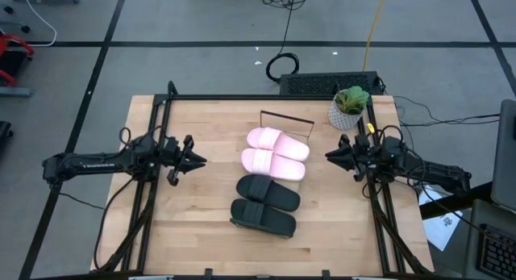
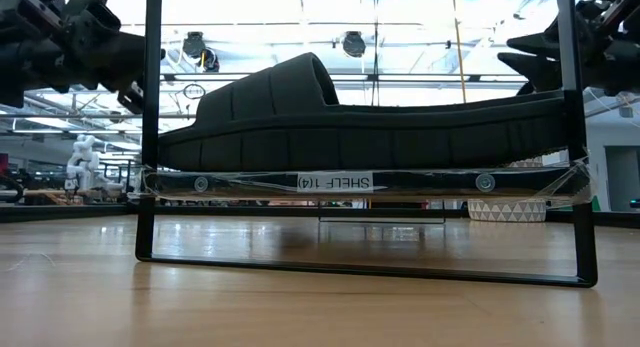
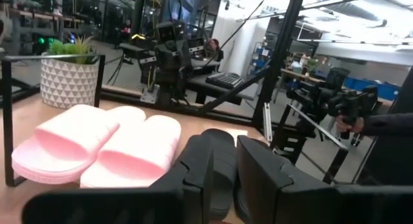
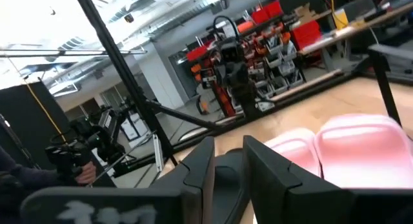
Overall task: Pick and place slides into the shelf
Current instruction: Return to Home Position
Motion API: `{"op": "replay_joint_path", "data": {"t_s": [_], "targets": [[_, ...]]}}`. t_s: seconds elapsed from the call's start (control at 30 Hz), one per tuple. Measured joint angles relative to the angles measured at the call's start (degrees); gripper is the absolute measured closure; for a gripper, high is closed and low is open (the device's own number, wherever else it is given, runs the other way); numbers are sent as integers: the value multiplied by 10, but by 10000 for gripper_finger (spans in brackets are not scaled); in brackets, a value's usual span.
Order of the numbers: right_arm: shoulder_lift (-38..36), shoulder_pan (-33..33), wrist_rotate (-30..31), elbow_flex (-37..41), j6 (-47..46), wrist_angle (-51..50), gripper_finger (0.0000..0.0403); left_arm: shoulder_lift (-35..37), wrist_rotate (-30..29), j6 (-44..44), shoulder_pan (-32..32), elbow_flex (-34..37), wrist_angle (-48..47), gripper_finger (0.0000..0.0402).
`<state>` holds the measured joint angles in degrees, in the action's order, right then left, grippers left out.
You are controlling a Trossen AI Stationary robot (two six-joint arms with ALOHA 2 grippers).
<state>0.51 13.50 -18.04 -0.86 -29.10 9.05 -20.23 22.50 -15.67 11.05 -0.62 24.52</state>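
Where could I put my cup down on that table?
The widest bare wood of the table lies between the left pincer and the slides. The shelf is full, four slides side by side; the gap toward the right pincer and potted plant is narrower.

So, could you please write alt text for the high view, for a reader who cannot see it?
Four slides lie side by side along the shelf, two pink farther back, two black nearer. The left gripper and right gripper hang empty at either side, pointing inward; a potted plant stands at the table's far right corner.
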Motion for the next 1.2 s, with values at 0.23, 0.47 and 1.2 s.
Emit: {"op": "replay_joint_path", "data": {"t_s": [0.23, 0.47, 1.2], "targets": [[0, 0, 0, 0, 19, -7, 330, 0, 0, -32, 0, 0, -22, 332], [0, 0, 0, 0, -4, -7, 330, 0, 0, -69, 0, 0, -24, 332], [0, 0, -1, 0, -2, -7, 330, 0, 0, -69, 0, 0, -24, 332]]}}
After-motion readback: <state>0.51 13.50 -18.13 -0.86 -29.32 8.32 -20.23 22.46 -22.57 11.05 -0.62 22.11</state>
